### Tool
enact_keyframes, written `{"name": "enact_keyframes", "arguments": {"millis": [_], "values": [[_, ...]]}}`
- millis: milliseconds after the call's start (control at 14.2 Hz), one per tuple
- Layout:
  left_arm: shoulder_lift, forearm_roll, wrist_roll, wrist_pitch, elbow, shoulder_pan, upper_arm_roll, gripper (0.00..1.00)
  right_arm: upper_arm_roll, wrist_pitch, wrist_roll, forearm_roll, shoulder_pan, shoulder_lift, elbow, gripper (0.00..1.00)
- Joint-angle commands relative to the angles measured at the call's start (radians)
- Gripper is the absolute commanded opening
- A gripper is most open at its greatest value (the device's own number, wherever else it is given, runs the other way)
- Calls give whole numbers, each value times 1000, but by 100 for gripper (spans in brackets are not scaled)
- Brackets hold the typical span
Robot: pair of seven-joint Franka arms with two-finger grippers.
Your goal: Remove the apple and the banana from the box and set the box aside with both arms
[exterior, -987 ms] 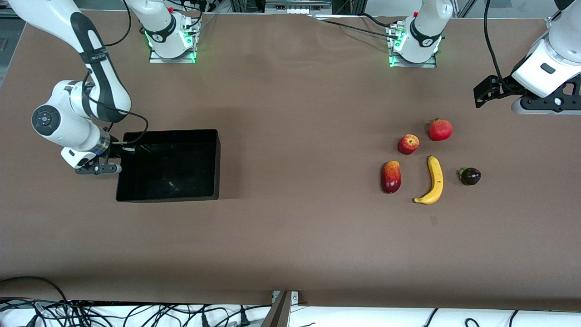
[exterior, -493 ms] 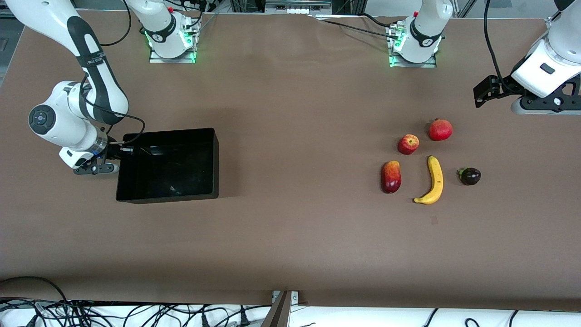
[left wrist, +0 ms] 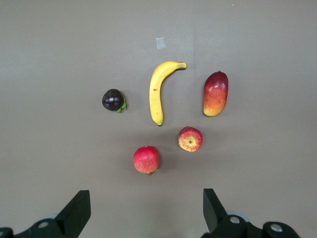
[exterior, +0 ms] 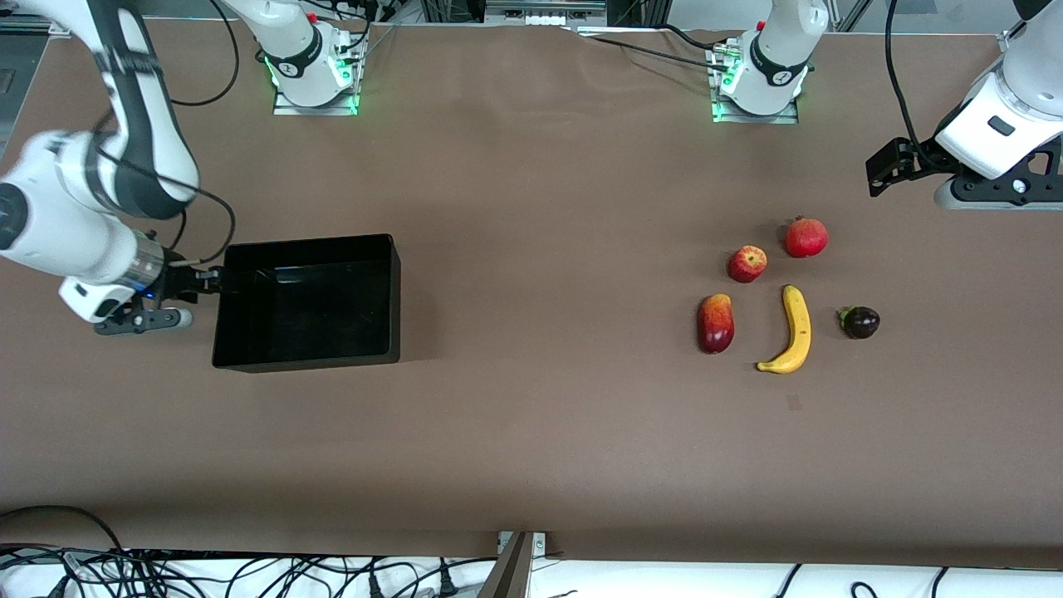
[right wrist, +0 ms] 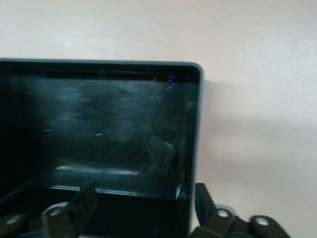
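The black box lies toward the right arm's end of the table and also shows in the right wrist view. My right gripper is open at the box's end wall, near the corner farther from the camera. In its wrist view the gripper has one finger on each side of a wall, wide apart. The banana and the apple lie toward the left arm's end. My left gripper waits open and empty, high over that end. Its wrist view shows the banana and the apple.
A pomegranate, a red-yellow mango and a dark purple mangosteen lie around the banana. Both arm bases stand along the table's edge farthest from the camera. Brown table lies bare between box and fruits.
The box shifted slightly away from the camera, then stayed still. My right arm has drawn back toward its end of the table, its gripper now at the box's end wall. The left arm has not moved.
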Motion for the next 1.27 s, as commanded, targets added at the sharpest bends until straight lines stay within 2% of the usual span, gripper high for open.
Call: {"name": "enact_keyframes", "arguments": {"millis": [0,141,352,634,775,1198], "values": [[11,14,-4,-27,30,-8,4,100,28,-190,65,-4,2,-80,89,100],[13,14,-4,-27,30,-8,4,100,34,-238,52,-4,1,-138,125,100],[11,14,-4,-27,30,-8,4,100,32,-347,44,-7,1,-138,239,100],[13,14,-4,-27,30,-8,4,100,34,-358,6,-2,2,-144,242,100],[13,14,-2,-27,30,-8,4,100,35,-416,38,-7,2,-161,239,100],[13,14,-4,-27,30,-8,4,100,37,-416,42,-36,20,-168,245,100]]}}
